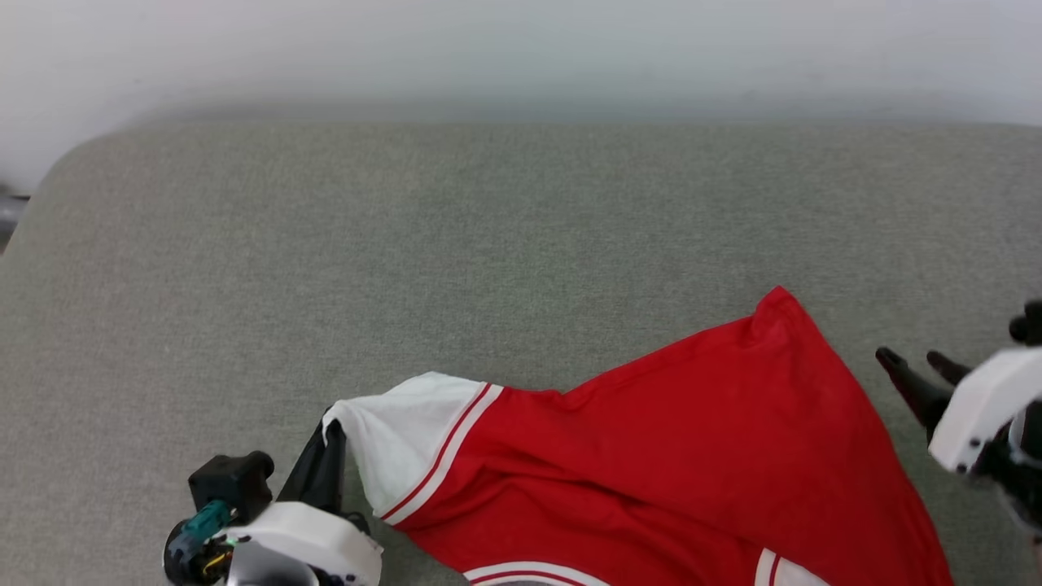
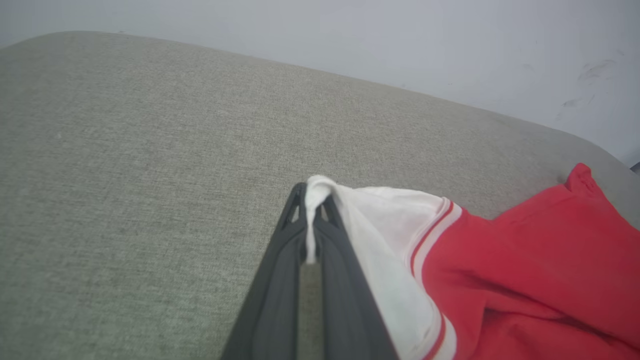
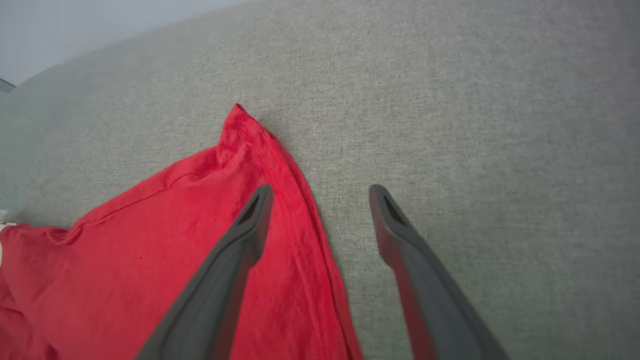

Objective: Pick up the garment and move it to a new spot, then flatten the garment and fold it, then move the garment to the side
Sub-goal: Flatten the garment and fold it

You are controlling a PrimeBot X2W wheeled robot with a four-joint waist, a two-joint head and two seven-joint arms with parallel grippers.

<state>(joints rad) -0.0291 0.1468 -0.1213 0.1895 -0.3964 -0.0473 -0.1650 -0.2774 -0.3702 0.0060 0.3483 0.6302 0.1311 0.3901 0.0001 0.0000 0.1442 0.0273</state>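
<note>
**A:** We start at the near left, where the left gripper [image 1: 332,435] has its two dark fingers clamped tight on the tip of the white sleeve [image 1: 399,439].

**B:** The left wrist camera shows it nicely. A fold of white cloth pokes up between the fingertips [image 2: 285,235], pinched hard, with the rest of the sleeve draping off to the right.

**A:** And the sleeve leads straight into the garment [image 1: 692,456] itself. It is red, with a red-and-white striped band where the sleeve ends. It lies on the grey-green cushion [image 1: 488,244], in the near half and to the right of centre.

**B:** It isn't flat, though. There are creases through the red, and its near part runs off the bottom of the head view. More striped trim peeks in along that near edge.

**A:** Moving right, the cloth rises to one sharp red corner [image 1: 780,297], the farthest point of the garment. The far half of the cushion beyond it is bare, up to a pale wall [image 1: 521,49].

**B:** At the far right is the right gripper [image 1: 912,358]. Its fingers are spread wide with nothing between them, just off the garment's right edge.

**A:** In its own wrist view, one finger crosses in front of the red cloth and the other in front of bare cushion. The garment's edge runs down between them.

**B:** That finger isn't touching the cloth, though.
</note>
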